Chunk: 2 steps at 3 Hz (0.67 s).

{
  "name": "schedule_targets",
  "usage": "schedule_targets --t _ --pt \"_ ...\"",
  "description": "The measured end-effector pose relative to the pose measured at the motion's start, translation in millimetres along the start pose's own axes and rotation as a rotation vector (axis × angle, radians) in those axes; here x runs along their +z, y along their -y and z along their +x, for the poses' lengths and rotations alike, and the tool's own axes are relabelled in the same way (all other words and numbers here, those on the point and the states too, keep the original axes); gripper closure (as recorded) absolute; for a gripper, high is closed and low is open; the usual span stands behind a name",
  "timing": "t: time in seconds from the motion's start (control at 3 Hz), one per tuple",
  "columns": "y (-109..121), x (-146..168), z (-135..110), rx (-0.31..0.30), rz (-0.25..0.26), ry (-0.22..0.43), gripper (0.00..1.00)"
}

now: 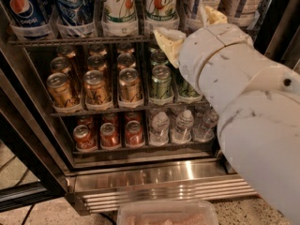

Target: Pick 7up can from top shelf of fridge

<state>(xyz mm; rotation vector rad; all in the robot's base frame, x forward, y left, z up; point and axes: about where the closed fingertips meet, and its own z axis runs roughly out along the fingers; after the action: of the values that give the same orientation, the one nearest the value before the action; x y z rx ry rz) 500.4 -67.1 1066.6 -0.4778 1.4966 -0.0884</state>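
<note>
Two 7up cans stand side by side on the top shelf point(79, 40) of the fridge point(164, 178): one point(119, 8) left of the other point(161, 4), both white-silver with green lettering. My gripper point(183, 23) is at the front of the top shelf, just right of and slightly below the right 7up can. Its cream fingers point(168, 42) are spread apart and hold nothing. The bulky white arm point(243, 107) covers the right side of the fridge.
Blue Pepsi cans point(23, 11) stand at the top left and pale cans point(239, 1) at the top right. Copper-orange cans point(96, 86) and green cans point(161, 81) fill the middle rack, red cans and water bottles point(160, 125) the lower one. A plastic tub point(166, 214) lies on the floor in front.
</note>
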Motion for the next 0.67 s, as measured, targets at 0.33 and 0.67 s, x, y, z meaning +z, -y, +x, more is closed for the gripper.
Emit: schedule_targets --t 0.33,0.67 --pt "-0.1 0.1 0.0 0.001 0.0 0.001 0.36" --pt "-0.1 0.1 -0.1 0.001 0.0 0.001 0.18"
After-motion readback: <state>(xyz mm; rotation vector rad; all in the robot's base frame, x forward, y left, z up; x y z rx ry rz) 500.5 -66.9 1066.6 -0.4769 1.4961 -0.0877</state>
